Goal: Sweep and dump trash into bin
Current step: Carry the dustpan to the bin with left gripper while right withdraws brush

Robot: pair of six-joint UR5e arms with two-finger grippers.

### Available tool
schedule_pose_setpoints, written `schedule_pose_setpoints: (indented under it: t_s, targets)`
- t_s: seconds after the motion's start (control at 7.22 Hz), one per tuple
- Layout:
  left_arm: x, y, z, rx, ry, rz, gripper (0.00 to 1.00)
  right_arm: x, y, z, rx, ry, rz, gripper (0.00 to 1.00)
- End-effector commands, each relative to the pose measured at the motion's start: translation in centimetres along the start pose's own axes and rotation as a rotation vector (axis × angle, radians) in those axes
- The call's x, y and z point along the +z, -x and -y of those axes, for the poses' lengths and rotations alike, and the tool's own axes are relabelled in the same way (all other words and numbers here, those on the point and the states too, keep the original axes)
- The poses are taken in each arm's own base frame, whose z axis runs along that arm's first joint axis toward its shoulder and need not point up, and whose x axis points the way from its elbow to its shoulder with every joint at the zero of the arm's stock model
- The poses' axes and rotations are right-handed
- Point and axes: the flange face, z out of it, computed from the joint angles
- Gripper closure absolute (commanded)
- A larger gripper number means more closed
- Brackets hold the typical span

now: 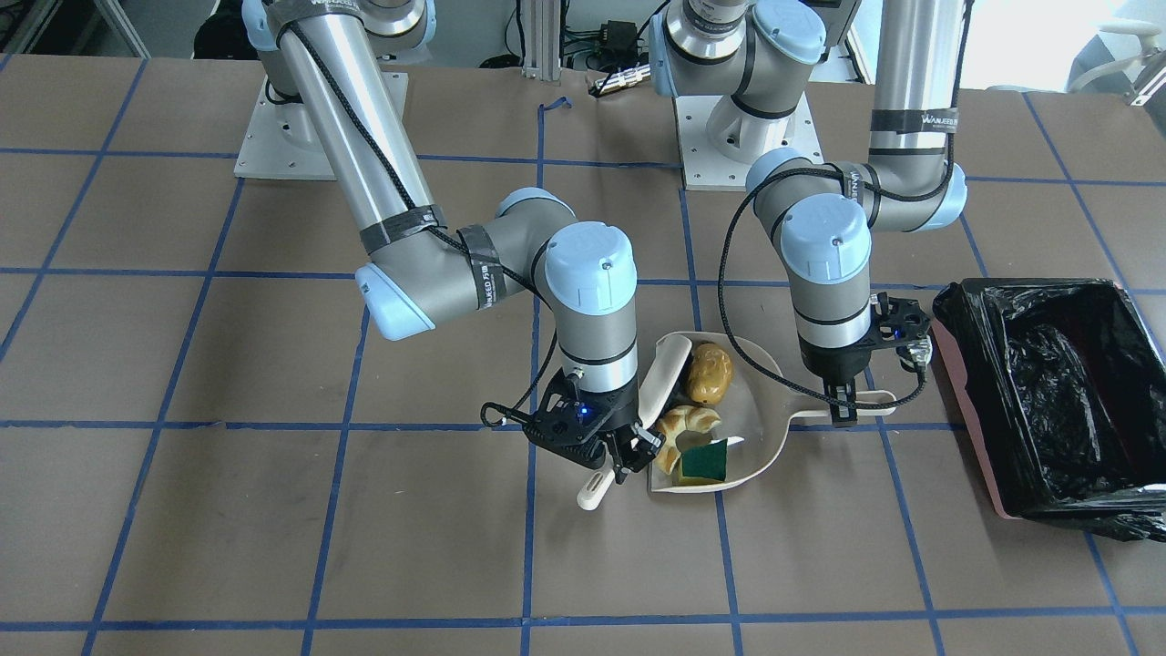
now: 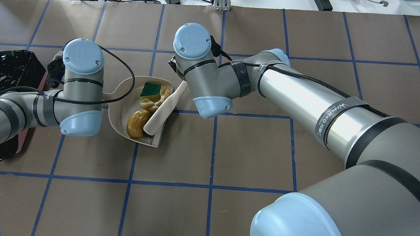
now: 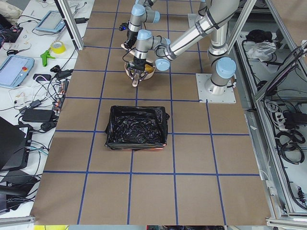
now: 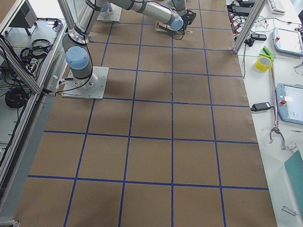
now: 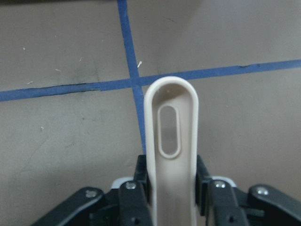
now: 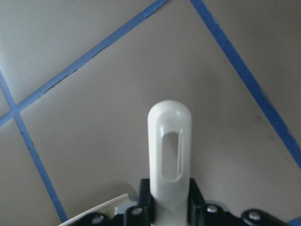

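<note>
Lying in the dustpan (image 1: 761, 428), all three trash items are recorded in the front-facing view: bread roll (image 1: 710, 373) at 12 o'clock, sponge piece (image 1: 706, 463) at 6 o'clock, croissant (image 1: 685, 426) between. The left jaws are closed on the dustpan handle (image 5: 170, 136); the right jaws are closed on the brush handle (image 6: 169, 146). The bin (image 1: 973, 415) is set on the counter (image 1: 273, 528) at 3 o'clock of the dustpan, apart.

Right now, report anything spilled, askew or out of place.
Nothing stands out. The roll, croissant and sponge all lie inside the dustpan, none on the table, and the bin stands upright beside it.
</note>
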Motion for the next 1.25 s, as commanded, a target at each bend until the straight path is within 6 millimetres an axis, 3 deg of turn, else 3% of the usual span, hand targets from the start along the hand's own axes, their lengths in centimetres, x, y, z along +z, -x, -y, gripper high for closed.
schedule_pose_setpoints:
  t_s: [0.0, 0.14, 0.42, 0.83, 1.11]
  targets:
    - [-0.2, -0.4, 0.2, 0.001, -0.002, -0.007, 1.00, -0.6, 1.7, -2.6, 0.025, 0.007, 0.018, 1.00]
    - [-0.2, -0.4, 0.2, 0.002, -0.002, -0.007, 1.00, -0.4, 1.5, -2.5, -0.002, 0.011, 0.005, 1.00]
    - [-0.2, -0.4, 0.2, 0.001, 0.000, -0.008, 1.00, -1.7, 0.1, 0.2, -0.084, 0.034, -0.055, 1.00]
    - [-0.7, -0.9, 0.5, 0.021, 0.000, -0.018, 1.00, -5.5, -3.7, 6.7, -0.181, 0.090, -0.119, 1.00]
    - [-2.4, -1.7, 0.9, 0.055, 0.125, 0.041, 1.00, -7.8, -8.0, 12.8, -0.256, 0.128, -0.147, 1.00]
